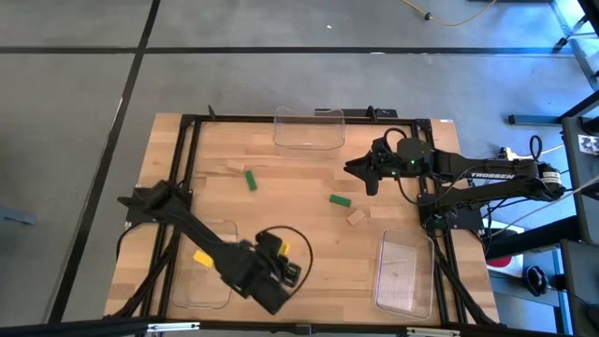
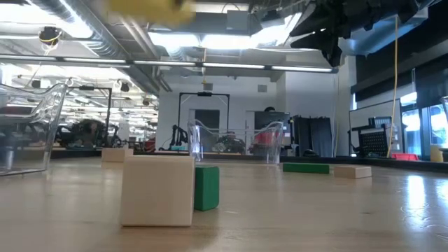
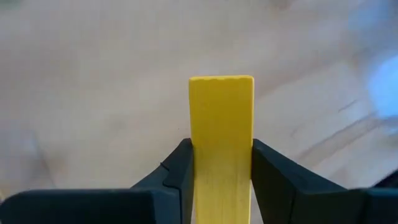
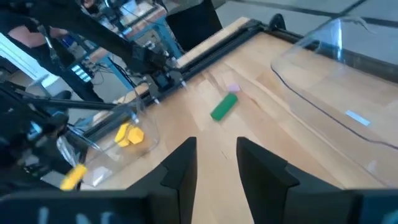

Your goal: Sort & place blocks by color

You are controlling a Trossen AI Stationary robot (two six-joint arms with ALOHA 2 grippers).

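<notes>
Left gripper (image 3: 221,180) clamps yellow block (image 3: 221,137) near left tray (image 1: 208,281). Right gripper (image 4: 216,163), fingers narrowly parted, empty, hovers near far tray (image 1: 309,128). Risk: block held by its end could slip, missing tray. Green blocks (image 1: 251,180) lie mid-table.

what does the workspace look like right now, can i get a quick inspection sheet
surface: wooden table inside a black frame, mostly bare.
job's things: a yellow block clamped in the left gripper; two more yellow blocks lie in the clear tray by the left arm; three green blocks and three tan blocks lie loose on the table.
clutter: nothing seen beyond two more clear trays.
grippers: left shut on the yellow block, near the table's front edge; right gripper open and empty, hovering at the right side.
cables: a black loop at the left arm; a yellow cord on the floor.
surroundings: grey floor, workshop room behind.
</notes>
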